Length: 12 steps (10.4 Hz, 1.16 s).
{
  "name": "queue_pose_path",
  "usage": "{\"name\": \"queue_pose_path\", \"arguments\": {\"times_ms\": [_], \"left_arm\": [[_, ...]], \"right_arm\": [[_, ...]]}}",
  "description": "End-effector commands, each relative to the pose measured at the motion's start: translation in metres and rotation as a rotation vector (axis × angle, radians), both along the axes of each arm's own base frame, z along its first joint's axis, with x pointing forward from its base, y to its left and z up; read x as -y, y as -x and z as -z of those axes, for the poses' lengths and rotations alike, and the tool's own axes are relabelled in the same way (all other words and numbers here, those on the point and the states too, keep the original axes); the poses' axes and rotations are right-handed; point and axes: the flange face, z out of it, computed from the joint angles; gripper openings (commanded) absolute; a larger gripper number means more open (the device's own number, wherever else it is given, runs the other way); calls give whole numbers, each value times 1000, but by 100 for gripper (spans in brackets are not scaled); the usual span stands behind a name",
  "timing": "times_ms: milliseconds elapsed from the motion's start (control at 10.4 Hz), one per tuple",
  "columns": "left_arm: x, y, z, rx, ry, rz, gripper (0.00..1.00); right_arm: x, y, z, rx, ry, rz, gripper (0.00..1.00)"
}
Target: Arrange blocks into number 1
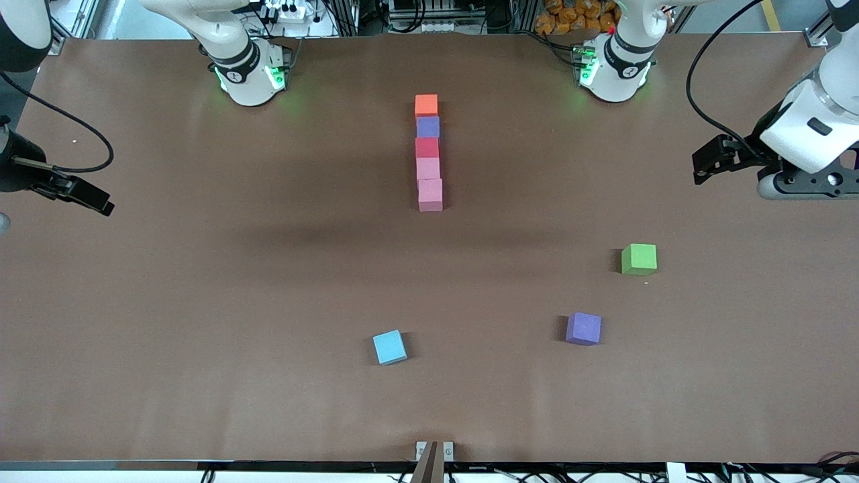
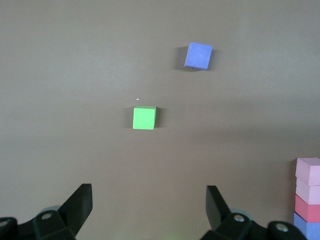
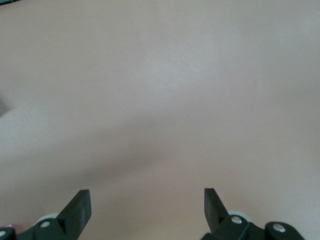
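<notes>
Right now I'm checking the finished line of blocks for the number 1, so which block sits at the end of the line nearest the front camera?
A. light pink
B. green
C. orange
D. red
A: a light pink block closes the line's near end, with the orange block at the end toward the robots' bases; the green cube lies apart from the line.

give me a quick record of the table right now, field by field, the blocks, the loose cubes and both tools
line of blocks: orange block, purple block, red block, two light pink blocks, one straight column, orange farthest from the front camera
loose cubes: green cube, second purple cube, light blue cube, all nearer the front camera than the line
left tool: open, holding nothing, above the table at the left arm's end
right tool: open, holding nothing, over bare table at the right arm's end
</notes>
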Motion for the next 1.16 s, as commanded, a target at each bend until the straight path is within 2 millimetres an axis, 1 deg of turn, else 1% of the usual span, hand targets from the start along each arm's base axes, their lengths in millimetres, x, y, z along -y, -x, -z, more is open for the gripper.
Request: {"name": "queue_pose_path", "arguments": {"times_ms": [0, 193, 289, 386, 482, 675, 1061], "left_arm": [[-2, 11, -9, 5, 4, 20, 100], [-11, 9, -13, 20, -19, 5, 100], [-20, 9, -15, 26, -18, -11, 100], [-32, 8, -16, 27, -16, -33, 100], [-35, 10, -21, 36, -17, -38, 100], [-37, 11, -22, 37, -14, -41, 100], [-37, 11, -22, 38, -7, -41, 100]], "right_arm": [[-12, -5, -3, 0, -15, -31, 100], [-15, -6, -1, -3, -15, -39, 100], [-15, -6, -2, 0, -16, -45, 100], [-16, -6, -2, 1, -17, -68, 100], [-16, -6, -2, 1, -18, -72, 100], [-22, -7, -2, 2, -16, -85, 100], [-23, -8, -3, 13, -24, -89, 100]]}}
